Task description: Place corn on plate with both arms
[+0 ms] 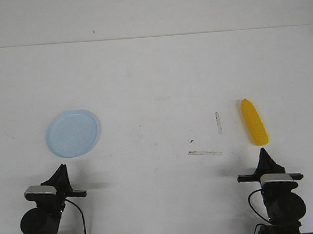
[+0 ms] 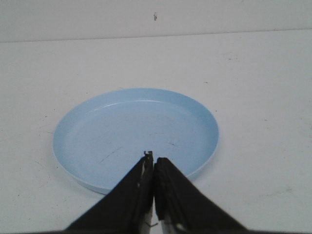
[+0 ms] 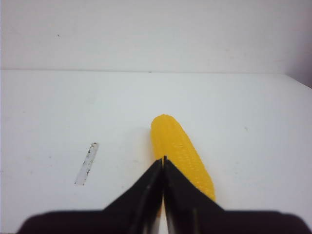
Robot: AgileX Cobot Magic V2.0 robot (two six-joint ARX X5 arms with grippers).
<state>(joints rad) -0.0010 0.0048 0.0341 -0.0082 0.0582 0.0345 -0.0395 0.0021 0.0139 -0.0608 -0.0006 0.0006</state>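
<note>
Your right gripper (image 1: 263, 153) sits with its jaws pressed together and holds nothing, its tip pointing out over the tabletop (image 1: 154, 84). Just beyond that tip lies the corn (image 1: 253, 121), flat on the tabletop on the right side. Its long axis runs mostly away from you, with the far end leaning slightly toward the centre, so it lies almost in line with the gripper and not across it. From the right wrist view the near end of the corn (image 3: 181, 151) falls just to the right of the tip.

Your left gripper (image 1: 61, 170) is likewise closed and empty, with the plate (image 1: 72, 133) just ahead of it. The corn and plate are well apart, so the right arm is plainly the nearer one for the pickup.
</note>
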